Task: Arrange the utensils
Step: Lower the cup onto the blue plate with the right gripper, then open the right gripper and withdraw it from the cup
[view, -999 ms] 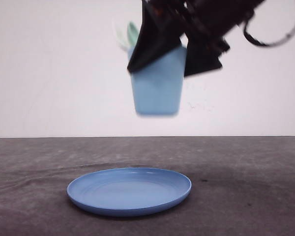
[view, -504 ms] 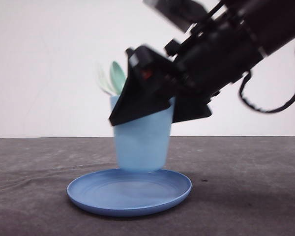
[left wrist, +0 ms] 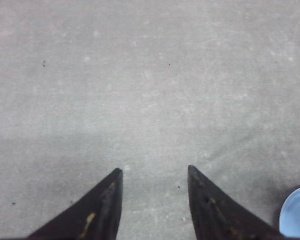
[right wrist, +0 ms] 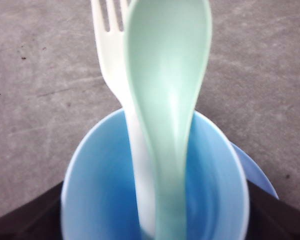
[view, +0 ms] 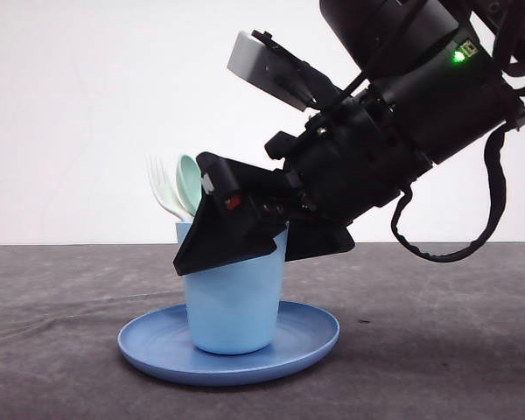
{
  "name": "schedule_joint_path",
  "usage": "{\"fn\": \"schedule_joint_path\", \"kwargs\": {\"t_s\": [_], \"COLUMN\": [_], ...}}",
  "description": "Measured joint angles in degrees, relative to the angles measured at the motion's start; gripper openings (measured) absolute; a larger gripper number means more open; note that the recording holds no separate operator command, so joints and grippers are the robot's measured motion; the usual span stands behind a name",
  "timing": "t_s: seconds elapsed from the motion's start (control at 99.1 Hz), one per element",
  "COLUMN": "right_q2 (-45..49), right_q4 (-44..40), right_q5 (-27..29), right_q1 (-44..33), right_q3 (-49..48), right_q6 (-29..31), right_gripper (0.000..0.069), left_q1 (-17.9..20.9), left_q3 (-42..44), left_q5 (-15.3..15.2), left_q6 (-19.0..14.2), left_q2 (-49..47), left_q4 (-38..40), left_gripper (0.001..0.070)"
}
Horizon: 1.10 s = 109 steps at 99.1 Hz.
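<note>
Right gripper (view: 232, 241) clamped on cup (view: 232, 306), seemingly seated on plate (view: 319, 337); fork (view: 162, 188), spoon (view: 189, 184) upright inside; left gripper (left wrist: 152, 200) parted, empty

Front camera low at tabletop (view: 455, 350) level; both wrist cameras look down on it.

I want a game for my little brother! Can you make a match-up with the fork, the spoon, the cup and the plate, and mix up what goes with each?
Things:
1. fork
2. spoon
3. cup
4. plate

Descriptions:
A. round, dark blue, lying flat on the table
B. mint green, standing in the cup
C. white with tines, standing in the cup
D. light blue, upright on the plate, gripped by the right gripper

Pairs: 1-C, 2-B, 3-D, 4-A
</note>
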Motion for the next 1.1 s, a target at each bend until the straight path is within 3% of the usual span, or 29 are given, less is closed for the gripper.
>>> {"fn": "schedule_joint_path", "kwargs": {"t_s": [0.121,0.232,0.373,0.615,0.797,1.1], "right_q2": [0.15,-0.61,-5.09,-16.85,-24.74,-31.91], "right_q4": [-0.44,-4.07,-13.79,-37.42,-51.32,-57.57], "right_q5": [-0.15,-0.15,-0.15,-0.07,4.09,6.03], "right_q1": [0.02,-0.07,-0.87,-4.57,-10.78,-26.58], "right_q3": [0.0,0.04,0.96,5.14,8.07,10.75], "right_q6": [0.02,0.07,0.46,-0.79,-1.14,2.34], "right_gripper": [0.0588,0.0617,0.0623,0.0623,0.0623,0.0623], "left_q1": [0.0,0.0,0.0,0.0,0.0,0.0], "left_q3": [0.0,0.0,0.0,0.0,0.0,0.0], "left_q5": [0.0,0.0,0.0,0.0,0.0,0.0], "left_q6": [0.0,0.0,0.0,0.0,0.0,0.0], "left_q2": [0.0,0.0,0.0,0.0,0.0,0.0], "left_q4": [0.0,0.0,-0.02,-0.02,-0.02,-0.07], "left_gripper": [0.0239,0.0239,0.0239,0.0239,0.0239,0.0239]}}
